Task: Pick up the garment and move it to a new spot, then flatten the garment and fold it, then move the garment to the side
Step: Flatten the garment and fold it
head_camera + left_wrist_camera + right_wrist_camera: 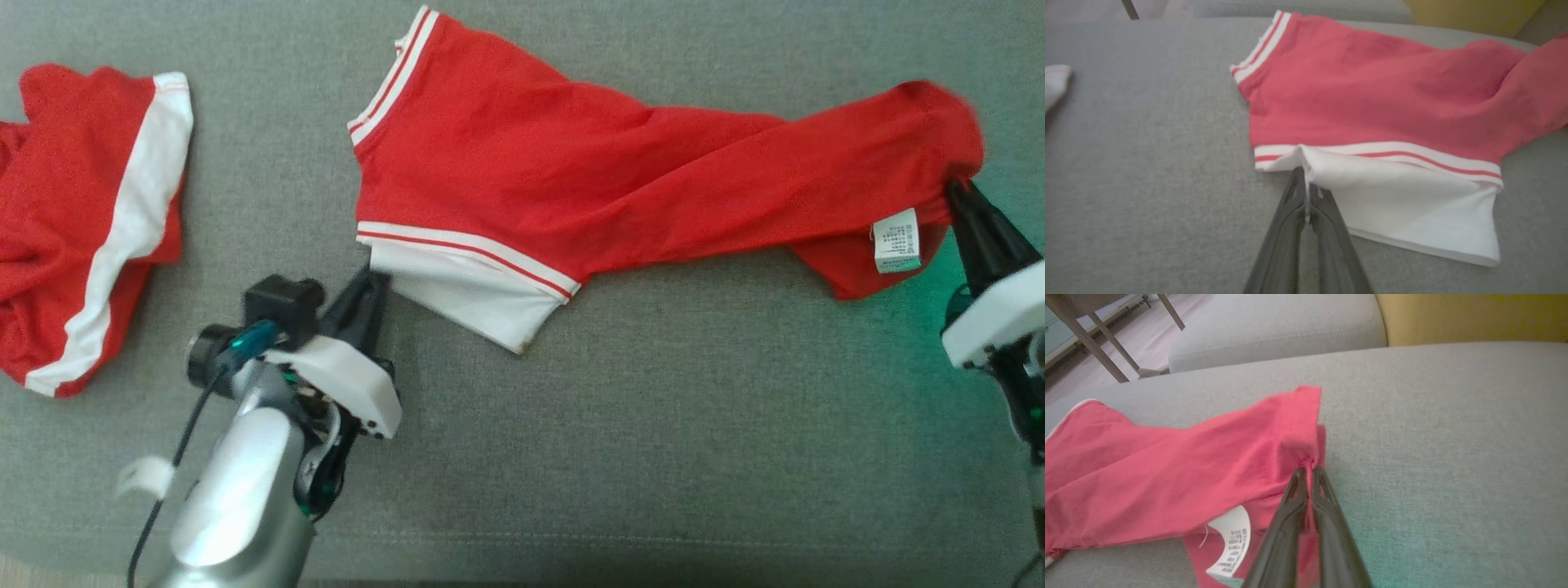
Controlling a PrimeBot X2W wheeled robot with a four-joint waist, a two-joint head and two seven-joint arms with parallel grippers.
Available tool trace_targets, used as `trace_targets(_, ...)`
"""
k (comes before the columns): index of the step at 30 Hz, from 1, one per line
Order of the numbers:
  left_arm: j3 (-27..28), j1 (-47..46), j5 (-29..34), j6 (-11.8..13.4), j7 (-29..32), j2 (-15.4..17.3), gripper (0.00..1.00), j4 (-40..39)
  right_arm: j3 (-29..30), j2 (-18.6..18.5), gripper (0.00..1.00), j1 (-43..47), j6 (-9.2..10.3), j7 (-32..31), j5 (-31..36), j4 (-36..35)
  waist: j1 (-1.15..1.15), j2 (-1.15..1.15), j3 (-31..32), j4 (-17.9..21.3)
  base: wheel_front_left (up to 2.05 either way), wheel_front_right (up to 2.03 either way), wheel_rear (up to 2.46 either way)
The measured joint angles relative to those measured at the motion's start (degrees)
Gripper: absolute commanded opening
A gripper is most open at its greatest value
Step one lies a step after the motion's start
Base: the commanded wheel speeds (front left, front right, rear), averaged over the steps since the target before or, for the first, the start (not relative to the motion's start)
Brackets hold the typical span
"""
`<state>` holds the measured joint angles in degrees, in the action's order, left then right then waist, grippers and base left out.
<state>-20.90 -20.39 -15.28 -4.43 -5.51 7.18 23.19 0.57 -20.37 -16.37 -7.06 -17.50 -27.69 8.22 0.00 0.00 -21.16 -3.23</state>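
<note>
A red garment (588, 180) with white striped hems lies stretched across the grey cushion, twisted along its middle. Its white lower panel (1404, 204) sits at its left end. My left gripper (371, 282) is shut on the white corner of that panel, the cloth pinched between the fingertips (1302, 179). At the right end my right gripper (955, 192) is shut on the bunched red edge (1306, 457), just beside the white care label (1231, 543). The garment (1167, 477) rests on the cushion between both grips.
A second red and white garment (82, 220) lies crumpled at the far left of the grey cushion (653, 425). Another grey cushion (1274, 326) and a yellow one (1474, 314) stand beyond, with furniture legs (1106, 339) on the floor at the left.
</note>
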Motion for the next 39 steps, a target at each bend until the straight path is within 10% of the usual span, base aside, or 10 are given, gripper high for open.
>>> trace_targets(15,5.23,0.48,2.18,5.02,-7.19,4.05,0.0,-23.94,4.33,0.59,0.0,5.26,0.0,8.27,2.53,-14.68,0.0,0.0,7.64,1.01,0.0,0.0,0.0)
trace_targets(24,6.66,-17.05,5.1,3.83,-1.4,7.6,0.0,-37.85,10.14,-0.91,0.0,-2.25,0.0,5.25,5.01,-29.87,0.0,0.0,13.47,1.44,0.0,0.0,0.0)
trace_targets(39,5.32,-36.25,3.7,0.52,4.53,7.19,0.0,-28.73,11.91,-3.83,0.0,-17.16,0.0,-1.78,0.73,-29.37,0.0,0.0,14.0,2.7,0.0,0.0,0.0)
